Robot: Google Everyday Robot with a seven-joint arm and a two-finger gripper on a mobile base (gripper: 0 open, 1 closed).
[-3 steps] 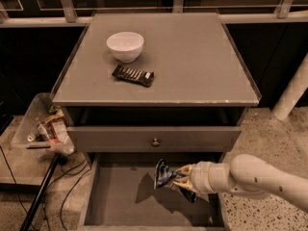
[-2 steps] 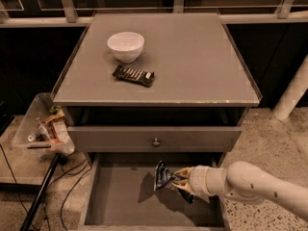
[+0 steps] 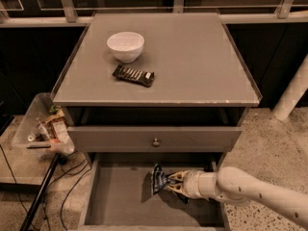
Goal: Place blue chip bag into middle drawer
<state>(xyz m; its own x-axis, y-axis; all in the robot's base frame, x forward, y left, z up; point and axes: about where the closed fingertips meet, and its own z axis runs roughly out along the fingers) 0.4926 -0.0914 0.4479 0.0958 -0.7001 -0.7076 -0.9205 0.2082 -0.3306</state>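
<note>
The blue chip bag is a crumpled dark navy foil bag with white lettering. My gripper is shut on it and holds it inside the open middle drawer, over the right half of the grey floor. The bag hangs upright, low above the floor, and casts a shadow to its left. My white arm reaches in from the lower right over the drawer's right wall.
A white bowl and a slim black candy bar lie on the cabinet top. A shut drawer front with a small knob is above the open drawer. A clear bin with snacks and cables stands at the left.
My gripper with the bag has moved a little to the left, further into the drawer. The bag stays in my grip.
</note>
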